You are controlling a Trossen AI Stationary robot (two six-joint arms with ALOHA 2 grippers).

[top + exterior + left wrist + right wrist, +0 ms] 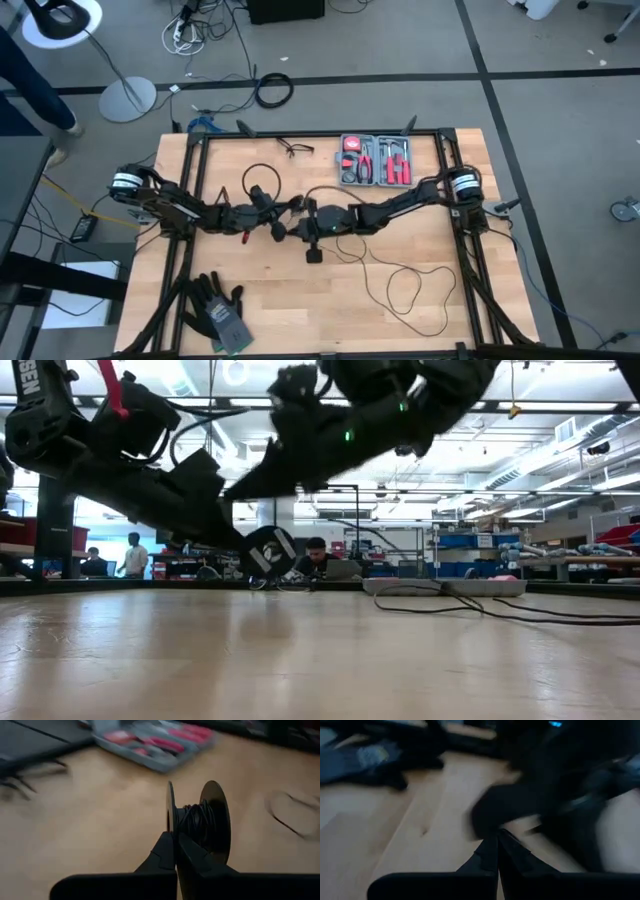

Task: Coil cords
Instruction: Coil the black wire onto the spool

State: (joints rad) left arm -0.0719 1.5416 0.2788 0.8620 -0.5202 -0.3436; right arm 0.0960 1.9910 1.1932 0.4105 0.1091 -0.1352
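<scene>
A: Black on pale wood: from above, a thin cable (400, 285) wanders in loose loops over the right half of the table (290, 310), with another loop (258, 176) behind the left arm. Both arms meet at the middle.

B: What does the overhead view miss?

A: The spool (200, 822). Only the left wrist view shows it plainly: two dark discs with black cord wound between them, standing on edge just past the left gripper (175, 852). From table height a round black disc (270, 552) hangs under the arms, clear of the wood.

B: And the left fingers?

A: Pressed together to a point, their tips at the near disc's edge. I cannot tell whether they pinch the rim or merely touch it.

B: The right gripper?

A: Its fingers (487, 855) are likewise shut tight, nothing seen between them. Ahead of them is a blurred dark mass, too smeared to name. From above, the right gripper (305, 222) sits just beside the left gripper's tip at mid-table.

B: Any containers?

A: A grey tool case (375, 160) lies open at the far edge, right of centre, with red-handled tools in its compartments. A pair of dark gloves (215, 310) lies at the near left.
</scene>
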